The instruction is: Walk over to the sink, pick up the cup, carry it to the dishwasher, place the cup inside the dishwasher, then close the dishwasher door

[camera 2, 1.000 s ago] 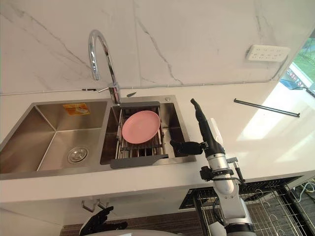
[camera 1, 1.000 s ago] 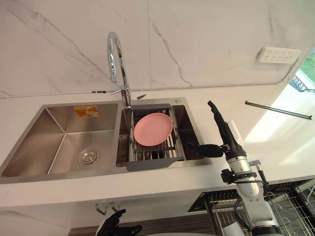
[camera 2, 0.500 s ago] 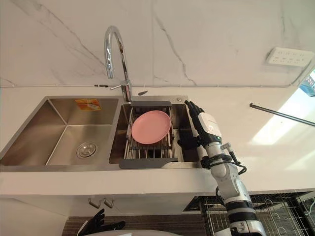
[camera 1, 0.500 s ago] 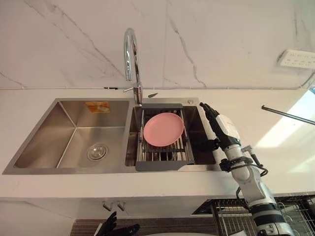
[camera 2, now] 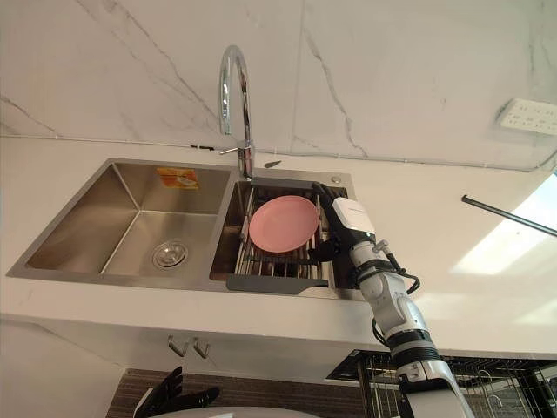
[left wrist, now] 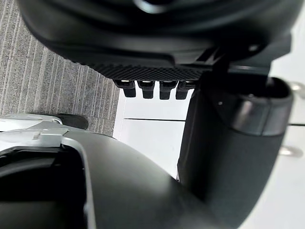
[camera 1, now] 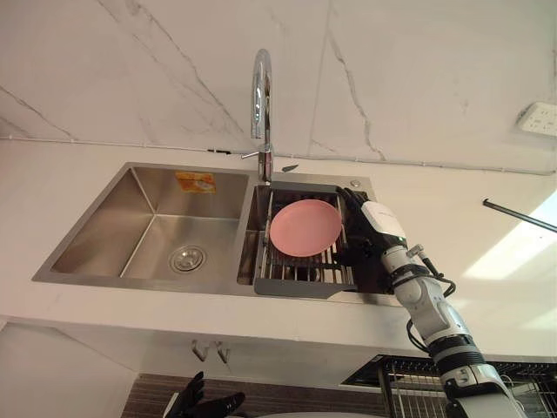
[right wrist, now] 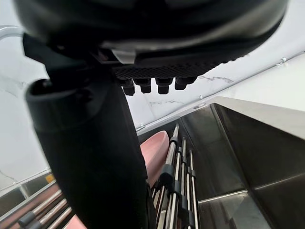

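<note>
My right hand [camera 1: 376,228] reaches over the right end of the sink's right basin [camera 1: 365,274], just beside a grey drying rack [camera 1: 305,277]. Its fingers are straight and its thumb [right wrist: 90,157] stands apart, with nothing held. A pink plate [camera 1: 305,228] leans on the rack, close to the left of the hand. In the right wrist view the plate [right wrist: 155,150] and the rack's bars [right wrist: 178,176] lie just past the fingertips. The dark strip of basin under the hand is hidden. My left hand [camera 1: 204,405] hangs low in front of the cabinet, fingers spread and empty.
The steel left basin [camera 1: 148,235] has a drain [camera 1: 187,258]. A tall chrome faucet [camera 1: 261,96] rises behind the divider. A wire dishwasher basket [camera 2: 487,383] sits below the counter at lower right. A wall socket [camera 1: 541,117] and a thin black bar [camera 1: 518,215] lie to the right.
The camera has shifted, so the sink sits further right and slightly higher. My right hand has swung left from above the counter and down over the right basin beside the rack.
</note>
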You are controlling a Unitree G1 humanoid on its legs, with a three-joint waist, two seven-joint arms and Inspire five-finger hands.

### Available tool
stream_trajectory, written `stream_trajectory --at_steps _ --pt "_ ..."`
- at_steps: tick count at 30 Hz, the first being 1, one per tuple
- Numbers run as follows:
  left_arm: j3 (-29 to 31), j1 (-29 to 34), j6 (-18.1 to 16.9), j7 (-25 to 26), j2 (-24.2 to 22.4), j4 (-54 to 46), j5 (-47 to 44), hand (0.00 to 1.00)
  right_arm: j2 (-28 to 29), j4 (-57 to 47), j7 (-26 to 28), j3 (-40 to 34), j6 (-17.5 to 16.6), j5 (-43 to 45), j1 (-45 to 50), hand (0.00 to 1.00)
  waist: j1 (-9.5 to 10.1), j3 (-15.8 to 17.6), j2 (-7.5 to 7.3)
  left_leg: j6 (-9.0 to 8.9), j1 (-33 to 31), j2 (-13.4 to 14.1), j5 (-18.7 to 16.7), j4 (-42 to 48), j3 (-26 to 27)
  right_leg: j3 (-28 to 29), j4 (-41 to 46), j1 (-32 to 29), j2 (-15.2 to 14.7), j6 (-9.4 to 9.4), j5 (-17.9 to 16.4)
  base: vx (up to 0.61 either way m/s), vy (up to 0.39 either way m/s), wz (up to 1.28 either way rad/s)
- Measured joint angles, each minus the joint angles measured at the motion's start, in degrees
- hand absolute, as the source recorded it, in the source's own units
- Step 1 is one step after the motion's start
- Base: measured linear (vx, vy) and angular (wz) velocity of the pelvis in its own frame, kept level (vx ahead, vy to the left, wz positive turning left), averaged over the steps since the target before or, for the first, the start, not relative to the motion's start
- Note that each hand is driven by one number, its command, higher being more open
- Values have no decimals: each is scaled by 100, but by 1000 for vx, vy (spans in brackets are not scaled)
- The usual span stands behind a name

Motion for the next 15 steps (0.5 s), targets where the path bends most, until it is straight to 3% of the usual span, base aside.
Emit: stream_trajectory --at_steps 15 --pt "3 7 3 -12 6 -155 2 100 -2 592 -179 243 132 -1107 -601 100 64 159 -47 71 -12 -128 48 -3 -65 -35 -6 29 -103 68 43 -9 7 2"
